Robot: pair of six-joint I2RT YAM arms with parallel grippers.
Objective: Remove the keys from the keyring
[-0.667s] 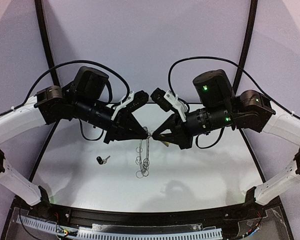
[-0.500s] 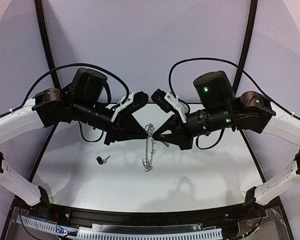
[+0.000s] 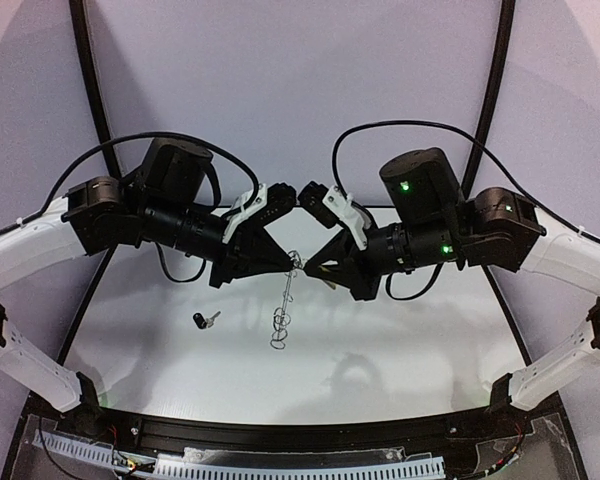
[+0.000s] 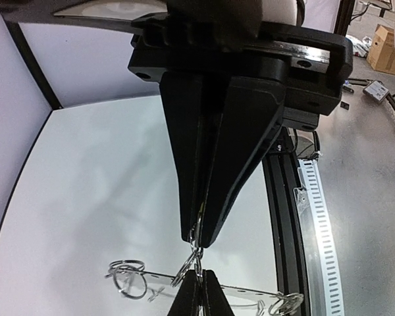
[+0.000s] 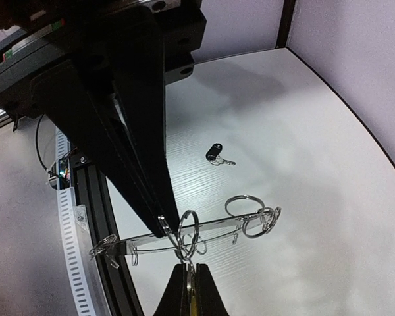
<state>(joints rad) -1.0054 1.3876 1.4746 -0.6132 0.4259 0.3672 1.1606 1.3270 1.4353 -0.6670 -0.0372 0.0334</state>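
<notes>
To the left of the keyring (image 3: 283,318), down on the white worktop (image 3: 410,340), lies the black key (image 3: 205,320). It sits well apart from the keyring, so I think that one is already off.

Just left of the keyring's top is the left end effector (image 3: 289,264). Its fingers are squeezed tight on one of the small wire loops (image 5: 253,214) that hang along the keyring's rim. The keyring hangs in the air from there, above the worktop. I think it is held up like this so one side can keep it steady while the other side pulls.

Just right of the keyring's top is the right end effector (image 3: 307,270). Its fingers are pressed together too, and a wire loop runs into their tips.

From above, the keyring is turned on its edge, so it looks like a thin line. The black fingers hide the spot where they pinch the metal. A bit of yellow shows between the right fingers. It may be the yellow key, but it is too small to tell.
</notes>
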